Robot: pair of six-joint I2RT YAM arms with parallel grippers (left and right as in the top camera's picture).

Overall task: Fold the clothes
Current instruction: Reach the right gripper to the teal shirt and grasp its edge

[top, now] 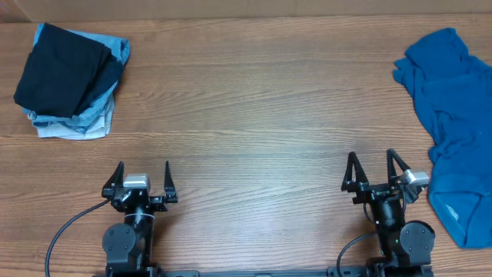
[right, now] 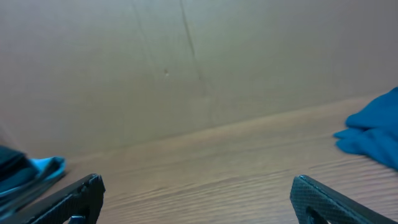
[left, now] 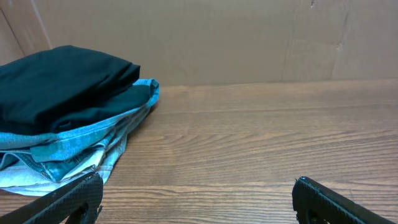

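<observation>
lying crumpled just beside the wide-open right tool [top: 371,158], the blue t-shirt [top: 457,115]; left tool [top: 143,165] wide-open.

Overhead cam looked straight down on table [top: 246,100]; wrist cams sat low, facing back wall [left: 249,37]; left shared folded stack [left: 62,106] w/ overhead, right shared blue T-shirt [right: 376,134].

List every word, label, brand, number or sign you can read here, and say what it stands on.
None can be read.
The royal-blue T-shirt is plain, with no print.
The folded black garment and the pale blue garments under it show no label.
The wooden table and the cardboard wall carry no markings.
</observation>
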